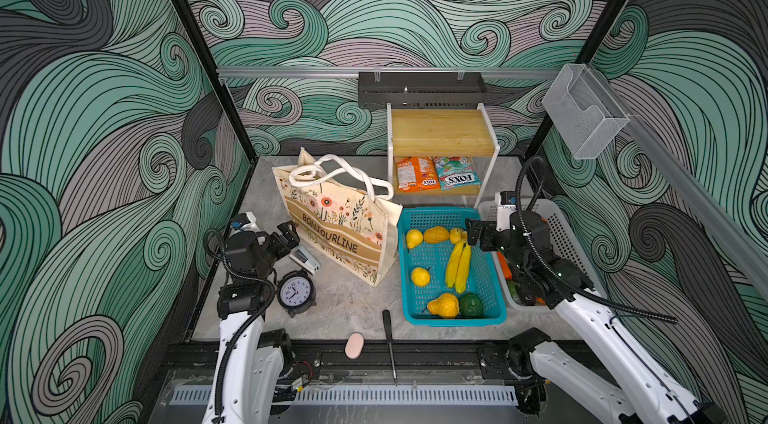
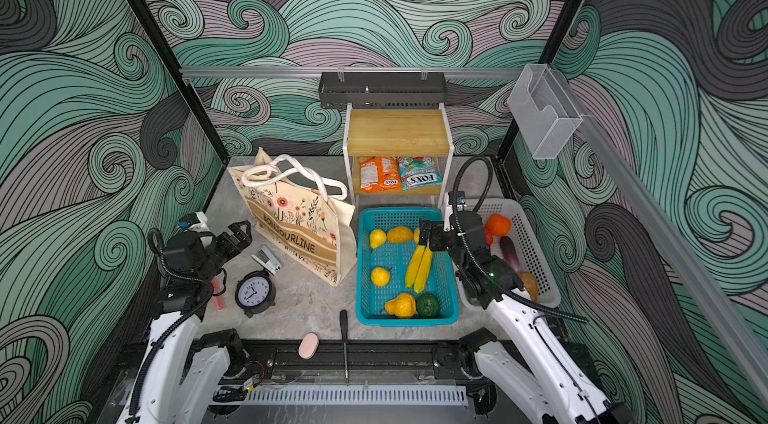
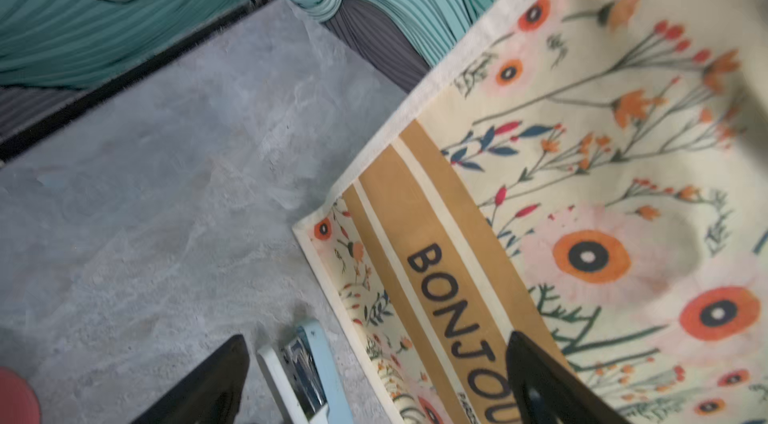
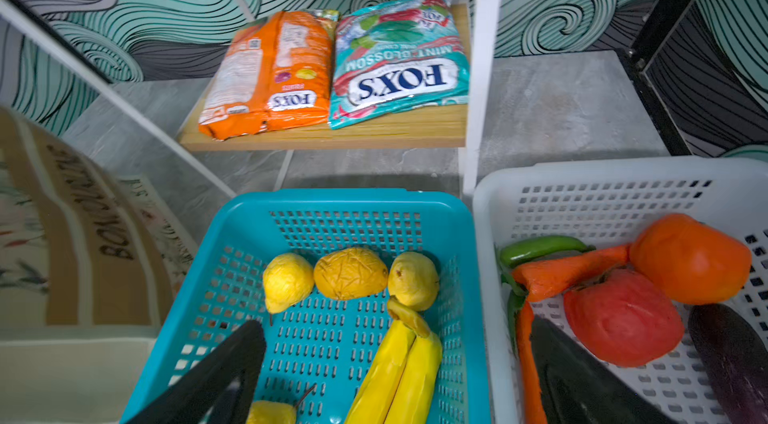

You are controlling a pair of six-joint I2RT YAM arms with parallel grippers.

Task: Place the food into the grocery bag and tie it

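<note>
At the front edge lie a pink pad (image 1: 354, 345) and a screwdriver (image 1: 389, 343). Just behind them on the left stands a clock (image 1: 295, 292), with a stapler (image 1: 305, 260) beyond it. The left gripper (image 1: 289, 234) hangs over the stapler, close to the bag's printed face. Its jaws are spread wide and hold nothing.

To the right sits a teal basket (image 1: 453, 321) with fruit in it. The bananas (image 1: 458, 266) lie in the middle, a pear (image 1: 444, 305) and a dark green fruit (image 1: 471, 304) at the near end, and yellow pieces at the far end. The right gripper (image 1: 470, 233) hovers above the far end, over the bananas' stem, jaws wide apart and empty.

Just beside the teal basket, a white basket (image 2: 532, 243) holds an orange (image 2: 498, 225), an eggplant (image 2: 510, 253), a carrot (image 4: 569, 272), a green pepper (image 4: 540, 245) and a red fruit (image 4: 623, 318).

The bag (image 1: 336, 234) stands upright left of the teal basket, its handles (image 1: 305, 174) slumped across its top.

Farthest back, a shelf (image 1: 442, 130) carries an orange packet (image 1: 415, 173) and a teal packet (image 1: 455, 172) side by side on its lower board.
</note>
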